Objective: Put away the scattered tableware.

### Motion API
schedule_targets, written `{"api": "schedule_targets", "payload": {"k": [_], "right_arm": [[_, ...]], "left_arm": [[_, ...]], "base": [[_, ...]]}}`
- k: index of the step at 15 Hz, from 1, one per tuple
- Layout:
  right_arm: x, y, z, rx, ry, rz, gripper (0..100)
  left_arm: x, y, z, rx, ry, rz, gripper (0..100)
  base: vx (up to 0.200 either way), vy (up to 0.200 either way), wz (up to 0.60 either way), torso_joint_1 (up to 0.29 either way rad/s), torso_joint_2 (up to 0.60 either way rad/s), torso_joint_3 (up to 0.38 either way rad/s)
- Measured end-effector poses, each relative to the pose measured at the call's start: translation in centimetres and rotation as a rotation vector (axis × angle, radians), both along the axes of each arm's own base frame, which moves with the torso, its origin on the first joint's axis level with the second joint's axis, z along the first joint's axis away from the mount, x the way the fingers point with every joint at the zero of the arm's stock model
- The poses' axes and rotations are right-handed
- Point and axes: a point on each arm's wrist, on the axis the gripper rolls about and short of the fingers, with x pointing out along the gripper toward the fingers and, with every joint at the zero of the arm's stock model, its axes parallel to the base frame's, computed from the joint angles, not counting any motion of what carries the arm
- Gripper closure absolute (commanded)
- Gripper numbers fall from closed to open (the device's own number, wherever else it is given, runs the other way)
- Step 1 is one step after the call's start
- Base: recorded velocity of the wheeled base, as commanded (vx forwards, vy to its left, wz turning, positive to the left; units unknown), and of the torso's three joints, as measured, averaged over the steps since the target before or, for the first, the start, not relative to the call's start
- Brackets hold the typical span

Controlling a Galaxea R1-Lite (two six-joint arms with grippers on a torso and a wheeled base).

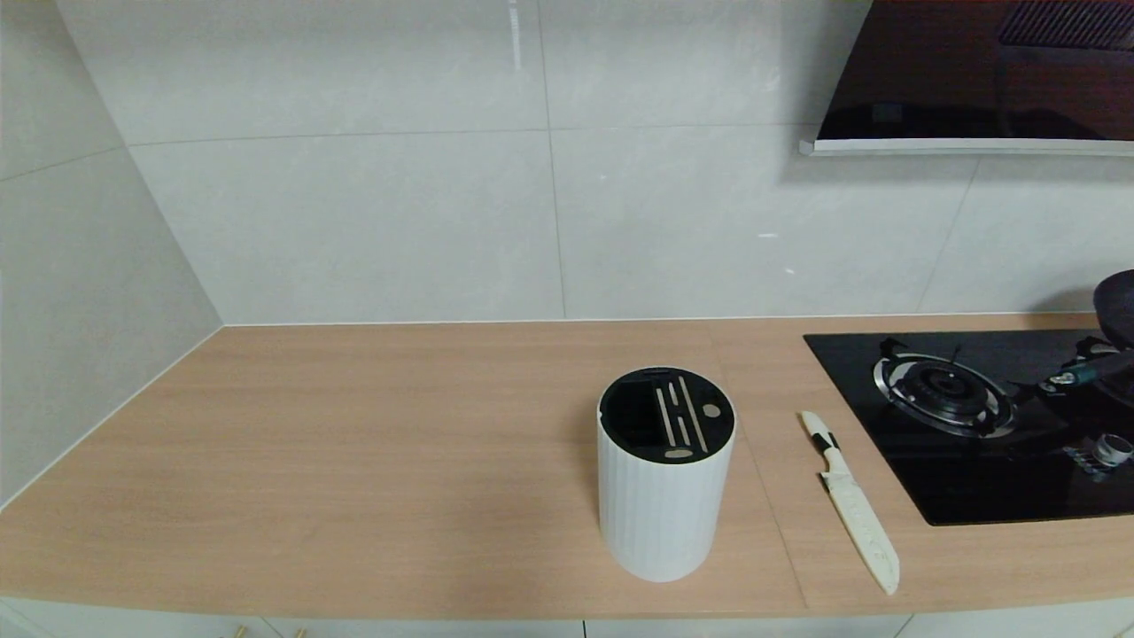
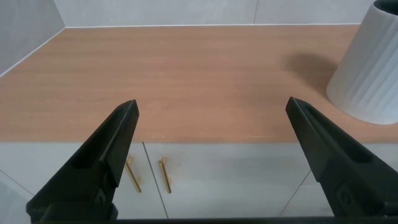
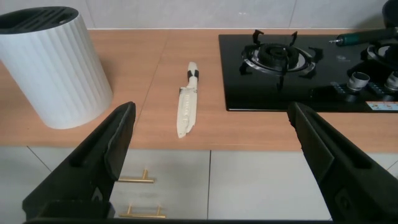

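Observation:
A cream knife (image 1: 850,501) with a black band on its handle lies flat on the wooden counter, between the holder and the stove; it also shows in the right wrist view (image 3: 187,107). A white ribbed cylindrical knife holder (image 1: 664,474) with a black slotted top stands upright near the counter's front edge (image 3: 53,65) (image 2: 367,68). My left gripper (image 2: 211,115) is open, held in front of the counter's edge, left of the holder. My right gripper (image 3: 211,118) is open too, in front of the counter edge, facing the knife.
A black gas stove (image 1: 983,416) with a burner sits at the right; a dark pan (image 1: 1118,306) rests at its far right. A range hood (image 1: 974,80) hangs above. Cabinet doors with brass handles (image 2: 163,174) lie below the counter. Tiled walls close the back and left.

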Motion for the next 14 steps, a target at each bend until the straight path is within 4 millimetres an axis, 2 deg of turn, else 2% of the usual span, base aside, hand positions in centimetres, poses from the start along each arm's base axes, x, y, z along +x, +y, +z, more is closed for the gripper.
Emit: {"api": "schedule_targets", "payload": {"k": [10, 11, 14], "right_arm": [[0.0, 0.0, 0.2, 0.007, -0.006, 0.0, 0], [-0.1, 0.0, 0.5, 0.015, -0.01, 0.002, 0], [-0.6, 0.0, 4.4, 0.049, -0.078, 0.052, 0]], "left_arm": [[0.0, 0.0, 0.0, 0.0, 0.0, 0.0, 0], [0.0, 0.0, 0.0, -0.001, 0.0, 0.001, 0], [0.0, 0.0, 0.0, -0.001, 0.0, 0.001, 0]], "base": [[0.0, 0.0, 0.0, 0.0, 0.0, 0.0], [0.0, 0.0, 0.0, 0.0, 0.0, 0.0], [0.0, 0.0, 0.0, 0.0, 0.0, 0.0]]}}
